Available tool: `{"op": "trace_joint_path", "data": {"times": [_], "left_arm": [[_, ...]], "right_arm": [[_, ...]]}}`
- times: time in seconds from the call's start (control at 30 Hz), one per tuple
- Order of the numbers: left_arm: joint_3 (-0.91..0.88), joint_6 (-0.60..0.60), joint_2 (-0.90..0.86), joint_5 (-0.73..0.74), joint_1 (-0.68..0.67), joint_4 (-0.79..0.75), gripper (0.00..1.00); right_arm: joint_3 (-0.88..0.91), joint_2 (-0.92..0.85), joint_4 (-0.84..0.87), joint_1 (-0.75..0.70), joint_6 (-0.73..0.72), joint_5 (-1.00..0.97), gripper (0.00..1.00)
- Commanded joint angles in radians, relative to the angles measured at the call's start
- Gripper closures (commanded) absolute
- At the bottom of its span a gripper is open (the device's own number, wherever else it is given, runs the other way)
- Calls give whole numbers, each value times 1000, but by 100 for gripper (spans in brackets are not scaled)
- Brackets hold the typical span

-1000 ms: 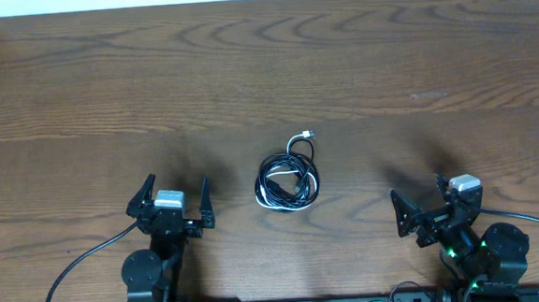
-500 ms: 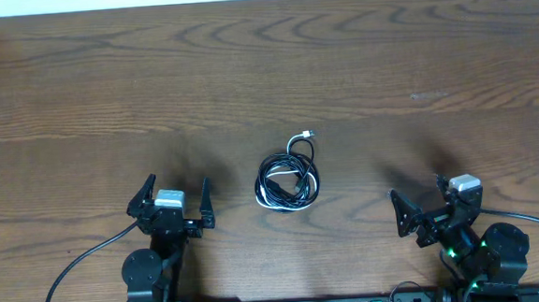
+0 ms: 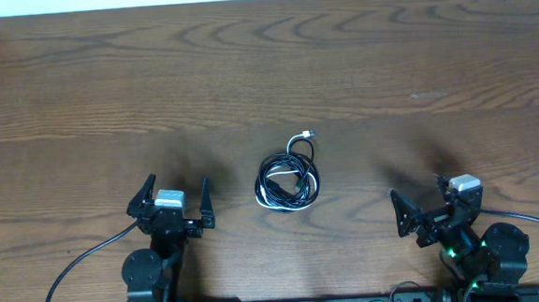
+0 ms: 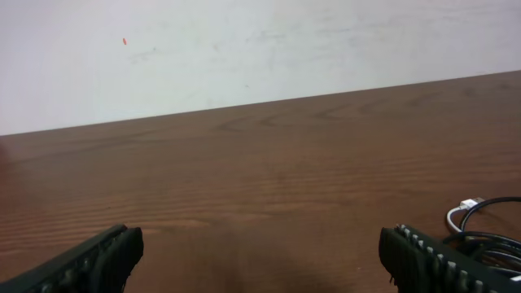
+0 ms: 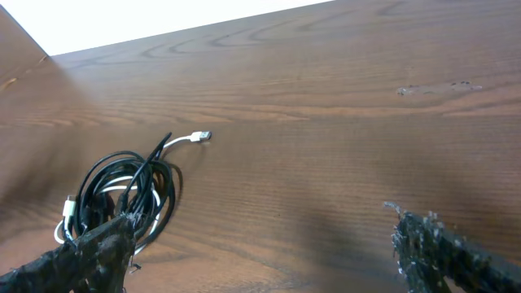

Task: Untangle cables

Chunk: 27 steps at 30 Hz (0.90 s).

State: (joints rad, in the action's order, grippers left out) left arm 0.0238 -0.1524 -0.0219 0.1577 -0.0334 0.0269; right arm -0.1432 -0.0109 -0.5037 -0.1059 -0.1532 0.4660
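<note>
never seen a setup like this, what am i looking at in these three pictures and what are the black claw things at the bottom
This is a robot with two arms at a wooden table. The overhead picture looks straight down from a camera fixed above it. The black claws near the bottom edge are the robot's two-finger hands: the left gripper and the right gripper. The other two pictures come from a small camera on each wrist, so the dark shapes in their lower corners are that arm's own fingers. Between the arms lies a small bundle of cables: thin black cords coiled together with a white one, whose plug end pokes out toward the far side. Both grippers are open and hold nothing, and neither touches the bundle.
</note>
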Motion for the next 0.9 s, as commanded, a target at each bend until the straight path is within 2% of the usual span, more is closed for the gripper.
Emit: {"op": "trace_joint_path", "data": {"times": [0.0, 0.23, 0.4, 0.63, 0.87], "left_arm": [[-19, 16, -2, 3, 6, 32, 3], [-19, 16, -2, 6, 6, 32, 2], [-19, 16, -2, 10, 6, 29, 2], [-7, 39, -2, 97, 6, -76, 2], [111, 43, -16, 97, 3, -69, 2]], "right_arm": [[2, 2, -2, 8, -10, -8, 1], [2, 2, 0, 8, -10, -13, 1], [3, 2, 124, 8, -18, 16, 1], [-6, 0, 164, 9, -14, 3, 1], [-152, -47, 164, 9, 47, -91, 1]]}}
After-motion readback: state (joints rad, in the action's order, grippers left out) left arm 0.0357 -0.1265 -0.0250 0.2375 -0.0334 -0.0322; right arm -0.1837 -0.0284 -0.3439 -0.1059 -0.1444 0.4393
